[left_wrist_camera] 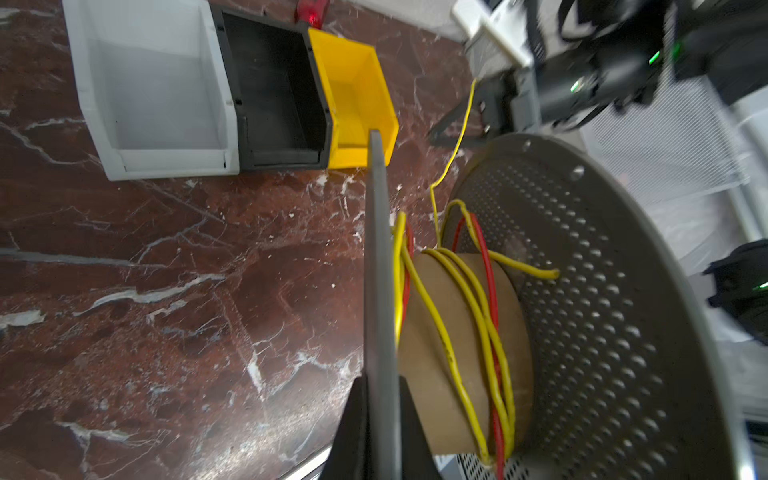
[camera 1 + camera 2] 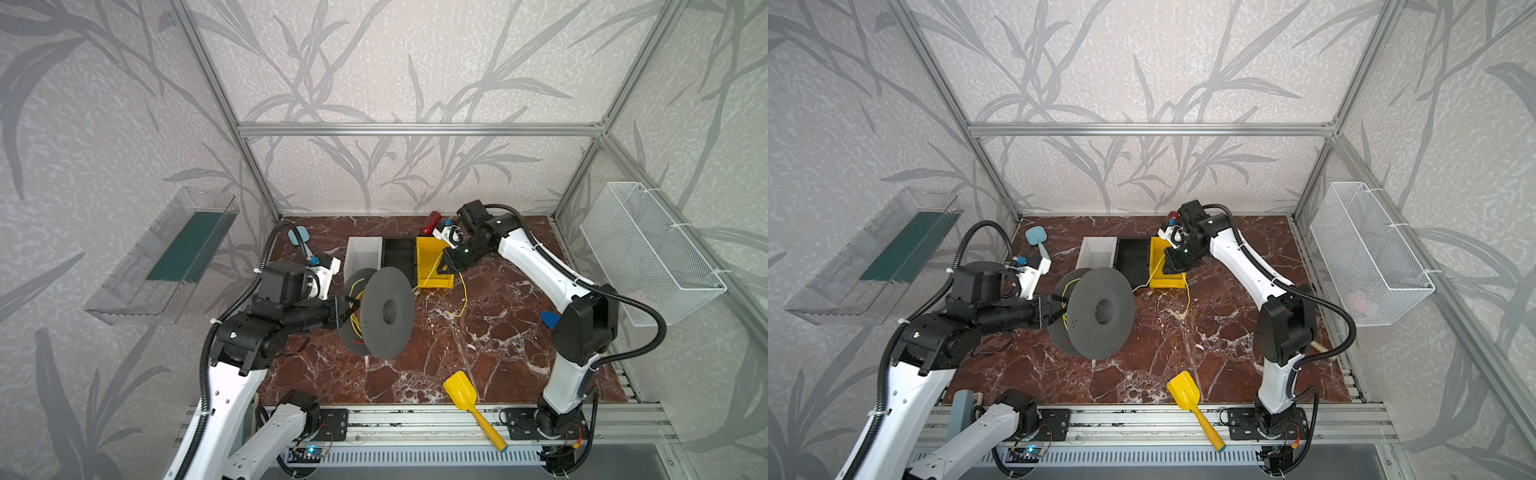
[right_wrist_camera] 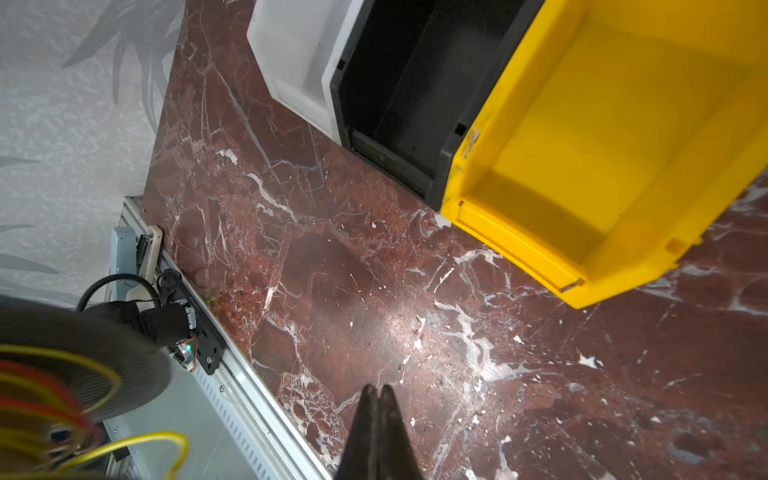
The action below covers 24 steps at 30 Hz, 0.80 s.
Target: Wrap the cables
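A grey perforated spool (image 2: 386,320) (image 2: 1100,316) is held tilted above the marble table. My left gripper (image 2: 347,309) (image 1: 380,399) is shut on the rim of its near flange. Yellow cable (image 1: 457,137) and a red wire (image 1: 492,299) are wound loosely round the cardboard core. From the spool the yellow cable (image 2: 464,299) (image 2: 1187,299) rises to my right gripper (image 2: 446,268) (image 2: 1169,266) over the yellow bin's front, and its tail hangs down to the table. In the right wrist view the right gripper (image 3: 376,388) is shut, and the cable does not show at its tips.
White (image 2: 363,257), black (image 2: 399,257) and yellow (image 2: 428,249) bins stand in a row at the back. A yellow toy shovel (image 2: 461,395) lies at the front edge. A wire basket (image 2: 648,249) hangs on the right wall and a clear tray (image 2: 162,257) on the left one.
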Available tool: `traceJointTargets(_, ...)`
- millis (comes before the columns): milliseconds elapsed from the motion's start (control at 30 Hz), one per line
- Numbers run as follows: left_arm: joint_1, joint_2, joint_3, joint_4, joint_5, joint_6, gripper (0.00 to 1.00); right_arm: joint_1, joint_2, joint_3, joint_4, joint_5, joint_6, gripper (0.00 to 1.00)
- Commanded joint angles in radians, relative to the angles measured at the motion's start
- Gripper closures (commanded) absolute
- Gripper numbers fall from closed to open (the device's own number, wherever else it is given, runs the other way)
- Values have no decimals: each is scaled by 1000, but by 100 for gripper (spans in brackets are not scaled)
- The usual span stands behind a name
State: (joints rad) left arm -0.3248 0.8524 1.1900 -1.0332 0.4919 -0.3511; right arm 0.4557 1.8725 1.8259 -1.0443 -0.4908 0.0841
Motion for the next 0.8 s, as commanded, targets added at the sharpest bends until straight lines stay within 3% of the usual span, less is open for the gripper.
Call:
traceJointTargets(0, -110, 57, -22, -90, -230, 81, 100, 7, 57, 156, -172, 57, -18, 100)
traceJointTargets(167, -282, 172, 21, -95, -460, 73, 100, 86, 170, 508, -343, 11, -19, 100)
traceJointTargets(233, -342, 225, 42, -89, -541, 53, 100, 125, 240, 721, -437, -7, -14, 100)
traceJointTargets(333, -388, 299, 68, -100, -653, 25, 100, 171, 341, 1043, -550, -57, 13, 100)
traceJointTargets(400, -393, 331, 83, -97, -678, -5, 100, 187, 365, 1156, -559, -117, 51, 100)
traceJointTargets(500, -414, 372, 124, -84, -677, -62, 100, 212, 297, 1093, -504, -178, 75, 100)
traceJointTargets(600, -413, 415, 167, -106, -787, -183, 100, 252, 171, 898, -380, -221, 97, 100)
traceJointTargets(767, -364, 478, 233, -78, -805, -347, 100, 339, -10, 636, -158, -317, 175, 100)
